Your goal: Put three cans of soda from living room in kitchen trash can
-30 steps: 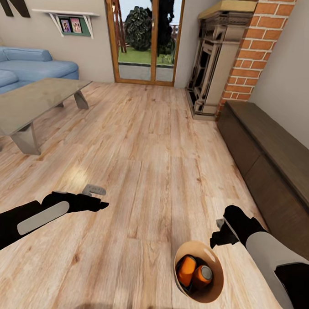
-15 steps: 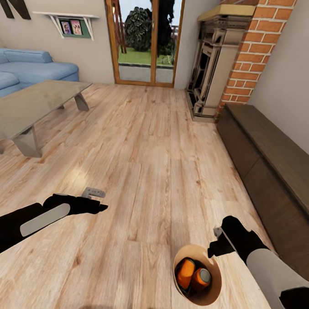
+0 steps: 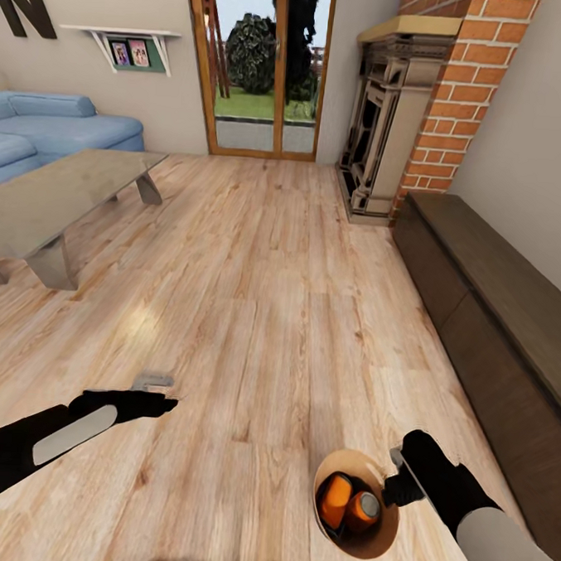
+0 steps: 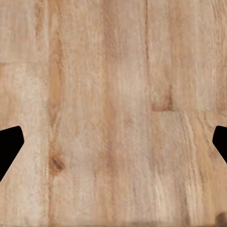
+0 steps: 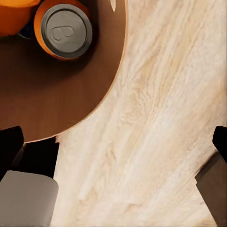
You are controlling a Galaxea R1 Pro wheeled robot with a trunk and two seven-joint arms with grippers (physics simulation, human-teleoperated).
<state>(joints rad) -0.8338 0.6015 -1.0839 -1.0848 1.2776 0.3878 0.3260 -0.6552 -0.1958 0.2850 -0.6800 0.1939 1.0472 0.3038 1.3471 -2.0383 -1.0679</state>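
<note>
Room: a living room with a light wood plank floor (image 3: 262, 313), a blue sofa (image 3: 49, 129), a glass coffee table (image 3: 57, 196), a red brick column (image 3: 457, 100) and a long dark low cabinet (image 3: 495, 302).
Bin: the small round bin with a brown and tan inside (image 3: 356, 514) stood on the floor beside the right gripper, near the low cabinet.
Cans: two orange drink cans lay inside the bin; one stood with its grey metal top (image 5: 65, 30) up, the other orange can (image 3: 335, 500) leaned beside it (a dark blue sliver showed between them in the right wrist view, too small to tell).
Right gripper (image 3: 401, 479): open beside the bin's rim, holding nothing.
Left gripper (image 3: 153, 393): jaws released, tips wide apart over bare floor in the left wrist view.
</note>
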